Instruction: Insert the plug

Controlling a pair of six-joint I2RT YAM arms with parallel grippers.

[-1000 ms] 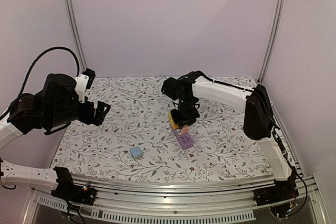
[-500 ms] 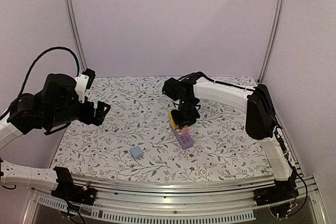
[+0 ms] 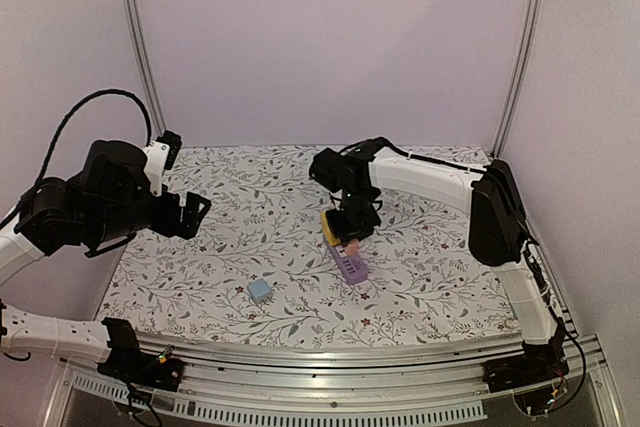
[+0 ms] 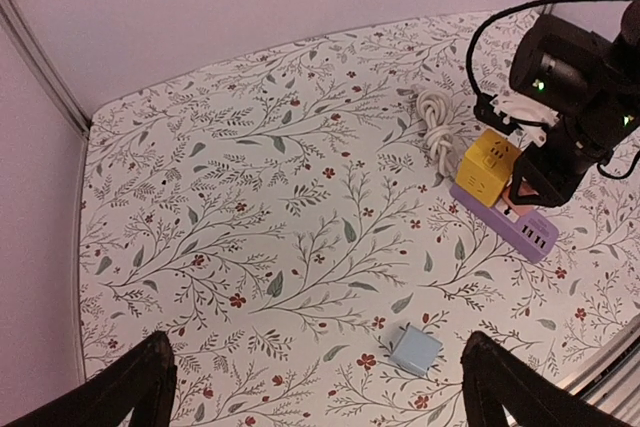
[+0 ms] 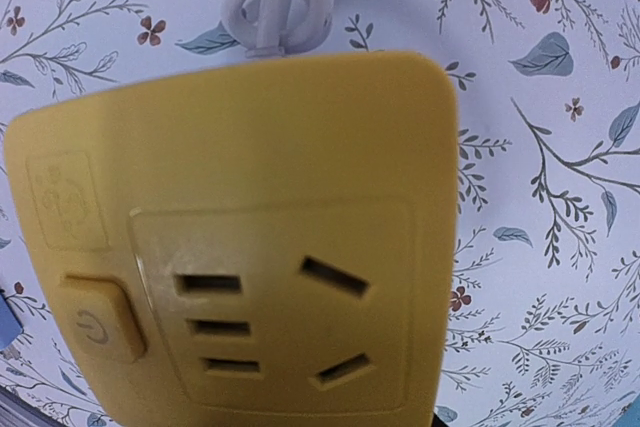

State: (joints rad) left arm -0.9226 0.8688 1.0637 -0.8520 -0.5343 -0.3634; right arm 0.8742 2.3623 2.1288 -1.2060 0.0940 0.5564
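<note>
Right pincer is clamping the pink plug at the purple strip, beside the yellow socket, barely shifting this past second. Left pincer is hanging wide; insertion is probably already done.

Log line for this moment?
left gripper open, raised at left | right gripper shut on pink plug at purple strip, beside yellow socket block | plug probably inserted | blue cube at front

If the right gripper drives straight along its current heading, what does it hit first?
The purple strip, under the pink plug; the yellow socket block, whose outlet face fills the right wrist view, is beside the right gripper.
</note>
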